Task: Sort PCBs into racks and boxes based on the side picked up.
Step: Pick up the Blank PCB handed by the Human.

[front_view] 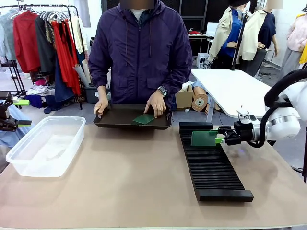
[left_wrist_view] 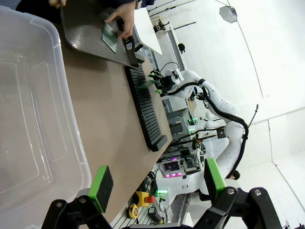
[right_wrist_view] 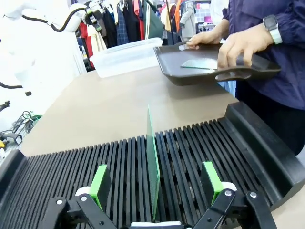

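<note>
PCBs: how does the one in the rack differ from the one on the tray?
Pose: the rack PCB stands upright on edge in a slot of the rack; the tray PCB lies flat on the dark tray.
Surroundings: the rack PCB sits between the pads of the open right gripper, neither pad touching it; the tray PCB lies near the person's hand.
Shared: both are thin green rectangular boards.

Bright, even light from overhead. Front view sharp; soft short shadows under the dark tray (front_view: 120,123) and beside the rack (front_view: 211,167) on the table (front_view: 129,182). Left wrist view blown out white at upper right, lines bowed at edges; faint sheen on the clear tub (left_wrist_view: 28,119). Right wrist view: background slightly soft.
</note>
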Motion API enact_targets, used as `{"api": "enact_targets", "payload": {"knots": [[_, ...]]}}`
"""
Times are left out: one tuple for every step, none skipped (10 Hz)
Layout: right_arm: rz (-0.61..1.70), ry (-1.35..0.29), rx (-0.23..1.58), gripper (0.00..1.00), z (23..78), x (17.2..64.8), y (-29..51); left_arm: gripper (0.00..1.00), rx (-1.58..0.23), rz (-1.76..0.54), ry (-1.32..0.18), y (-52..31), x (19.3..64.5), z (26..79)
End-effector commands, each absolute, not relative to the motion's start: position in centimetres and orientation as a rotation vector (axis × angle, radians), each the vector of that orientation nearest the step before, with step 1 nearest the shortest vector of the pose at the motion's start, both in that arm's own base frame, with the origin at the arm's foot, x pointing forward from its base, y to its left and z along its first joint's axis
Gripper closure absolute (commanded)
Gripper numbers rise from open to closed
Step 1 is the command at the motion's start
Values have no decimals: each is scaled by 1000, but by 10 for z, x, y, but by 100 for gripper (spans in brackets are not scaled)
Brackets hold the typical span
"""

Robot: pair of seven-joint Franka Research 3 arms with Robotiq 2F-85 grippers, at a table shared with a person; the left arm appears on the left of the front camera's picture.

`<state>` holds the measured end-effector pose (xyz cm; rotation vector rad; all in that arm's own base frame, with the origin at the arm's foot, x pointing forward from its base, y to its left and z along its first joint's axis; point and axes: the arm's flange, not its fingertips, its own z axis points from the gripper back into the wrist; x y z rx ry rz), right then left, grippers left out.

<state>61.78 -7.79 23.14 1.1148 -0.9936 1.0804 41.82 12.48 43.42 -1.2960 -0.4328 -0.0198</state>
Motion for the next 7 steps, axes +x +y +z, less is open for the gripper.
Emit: {"api": "enact_targets", "payload": {"knots": [[1058,-985,1114,0,261,616,-79,0,-1295,-7,-427,125,418,436],[1051,-962,1132,0,273,611,-79,0,-1295,-7,-427,125,418,436],[1036,-938,1152,0,286,603,-79,0,-1295,-7,-427,125,418,436],[1014,-915,1199,0,299,595,-77,0,-1295,-7,-427,125,418,436],[975,-869,1282,0,312,584,-73,0,-1295,-7,-427,125,418,436],[931,-792,1346,0,322,573,-69,0,-1295,-7,-427,125,418,436],[873,-714,1392,0,333,561,-63,0,-1295,-7,-427,125,418,436]]}}
